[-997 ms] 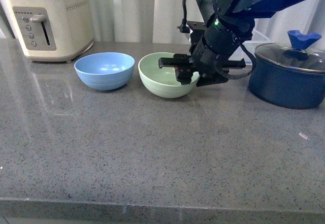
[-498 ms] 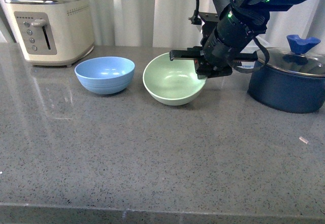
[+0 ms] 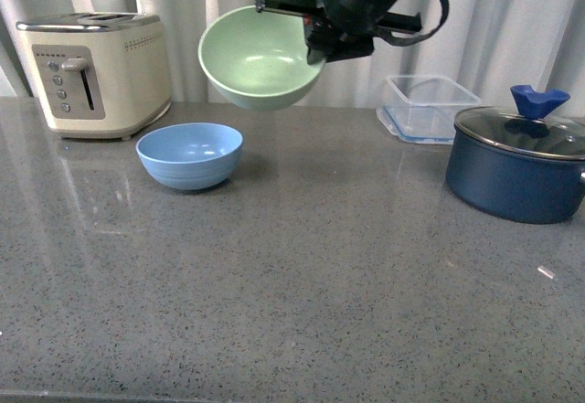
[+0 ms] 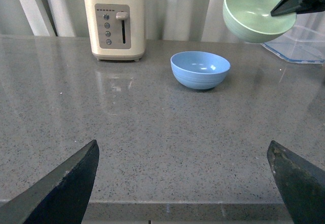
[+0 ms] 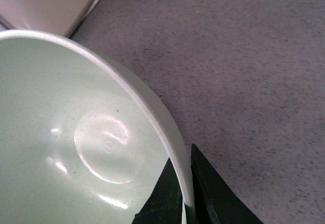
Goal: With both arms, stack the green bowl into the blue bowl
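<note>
My right gripper [image 3: 315, 48] is shut on the right rim of the green bowl [image 3: 259, 60] and holds it tilted in the air, above and to the right of the blue bowl [image 3: 190, 154]. The blue bowl stands upright and empty on the grey countertop. In the right wrist view the green bowl [image 5: 76, 132] fills the left of the frame, its rim pinched by my right gripper [image 5: 185, 203]. In the left wrist view my left gripper [image 4: 185, 183] is open and empty near the counter's front edge, with the blue bowl [image 4: 200, 70] and the lifted green bowl [image 4: 256, 11] far off.
A cream toaster [image 3: 96, 72] stands at the back left. A clear plastic container [image 3: 428, 108] sits at the back right. A dark blue lidded pot [image 3: 516, 165] stands at the right. The grey countertop [image 3: 292, 293] spreads across the front.
My right gripper has lifted the green bowl off the counter and carried it up and to the left, toward the blue bowl. The view has also shifted, and my right arm no longer blocks the container.
</note>
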You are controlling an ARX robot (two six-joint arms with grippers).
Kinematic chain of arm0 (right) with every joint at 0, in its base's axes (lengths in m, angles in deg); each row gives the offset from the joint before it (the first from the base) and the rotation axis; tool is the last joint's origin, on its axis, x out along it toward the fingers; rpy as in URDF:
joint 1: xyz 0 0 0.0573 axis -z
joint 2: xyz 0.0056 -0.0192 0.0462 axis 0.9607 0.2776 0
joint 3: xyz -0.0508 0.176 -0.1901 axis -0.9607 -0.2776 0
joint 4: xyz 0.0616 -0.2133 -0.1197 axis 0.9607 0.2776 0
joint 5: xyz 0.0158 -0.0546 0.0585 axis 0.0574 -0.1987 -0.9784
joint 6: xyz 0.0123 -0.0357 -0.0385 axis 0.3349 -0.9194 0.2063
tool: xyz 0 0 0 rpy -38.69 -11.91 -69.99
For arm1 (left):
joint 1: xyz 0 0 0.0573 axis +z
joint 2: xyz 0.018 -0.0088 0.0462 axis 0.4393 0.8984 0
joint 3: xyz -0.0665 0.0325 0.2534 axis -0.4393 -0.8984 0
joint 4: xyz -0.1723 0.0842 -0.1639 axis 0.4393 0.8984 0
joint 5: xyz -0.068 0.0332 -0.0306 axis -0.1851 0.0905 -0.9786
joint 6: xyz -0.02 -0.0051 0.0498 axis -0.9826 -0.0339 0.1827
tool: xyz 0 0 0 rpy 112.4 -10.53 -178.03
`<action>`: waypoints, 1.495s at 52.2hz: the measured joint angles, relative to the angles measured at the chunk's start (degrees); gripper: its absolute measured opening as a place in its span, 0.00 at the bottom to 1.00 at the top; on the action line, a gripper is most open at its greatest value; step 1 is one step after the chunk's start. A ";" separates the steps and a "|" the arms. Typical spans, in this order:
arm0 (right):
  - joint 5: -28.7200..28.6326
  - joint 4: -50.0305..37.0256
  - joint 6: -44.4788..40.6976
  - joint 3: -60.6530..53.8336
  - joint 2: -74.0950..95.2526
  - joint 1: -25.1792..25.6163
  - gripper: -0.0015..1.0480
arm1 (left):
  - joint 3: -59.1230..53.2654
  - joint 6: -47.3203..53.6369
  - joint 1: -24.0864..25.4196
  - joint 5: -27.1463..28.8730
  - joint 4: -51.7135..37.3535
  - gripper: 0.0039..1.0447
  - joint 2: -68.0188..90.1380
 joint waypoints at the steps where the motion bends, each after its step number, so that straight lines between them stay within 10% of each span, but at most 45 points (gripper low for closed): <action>1: -0.13 0.44 -0.15 1.20 0.72 -0.44 0.01 | 0.00 0.00 0.00 0.00 0.00 0.94 0.00; 55: -3.10 12.68 -0.98 33.88 24.30 -6.34 0.01 | 0.00 0.00 0.00 0.00 0.00 0.94 0.00; 78: -5.84 13.49 0.11 33.88 24.72 -6.43 0.73 | 0.00 0.00 0.00 0.00 0.00 0.94 0.00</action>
